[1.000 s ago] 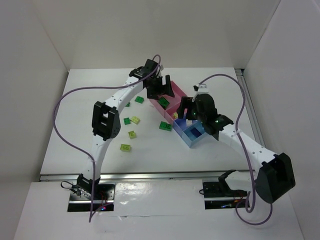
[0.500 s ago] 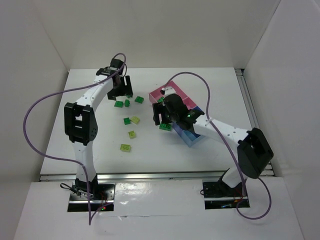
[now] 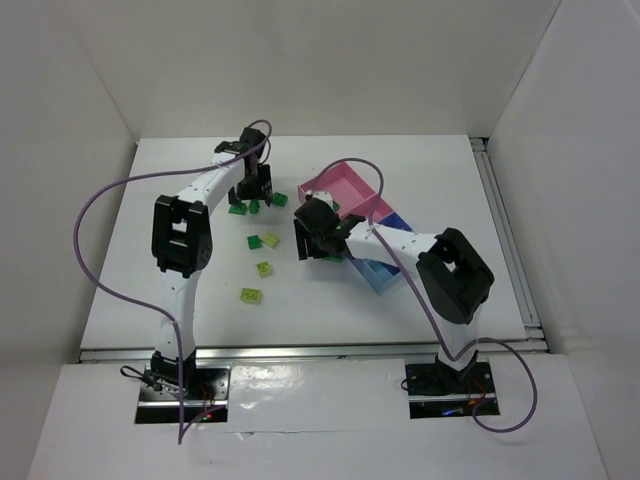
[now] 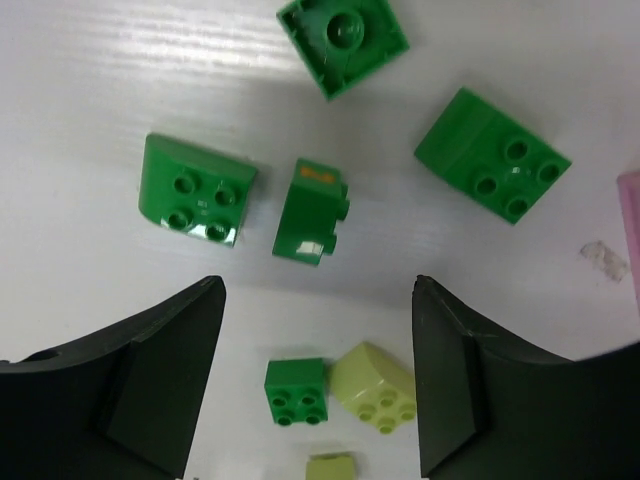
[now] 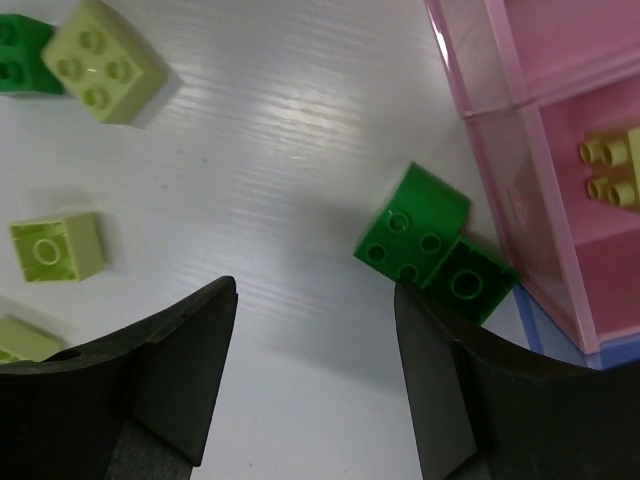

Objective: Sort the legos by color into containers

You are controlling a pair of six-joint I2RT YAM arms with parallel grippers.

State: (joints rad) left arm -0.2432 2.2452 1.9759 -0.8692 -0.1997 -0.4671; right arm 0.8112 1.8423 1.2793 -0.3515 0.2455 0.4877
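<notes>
The legos lie loose on the white table. Three dark green legos sit under my left gripper, which is open and holds nothing. In the left wrist view a narrow green brick lies on its side ahead of the fingers, and a small green brick and a lime one lie between them. My right gripper is open over bare table. Two joined green bricks rest against the pink container beside its right fingertip. That container holds a cream-yellow brick.
The joined containers run diagonally: two pink, one blue, one light blue. Lime bricks are scattered left of the right gripper, one nearer the front. White walls enclose the table.
The left arm swung from over the pink container to the green bricks at the left. The right arm moved from above the blue container to the table left of the containers.
</notes>
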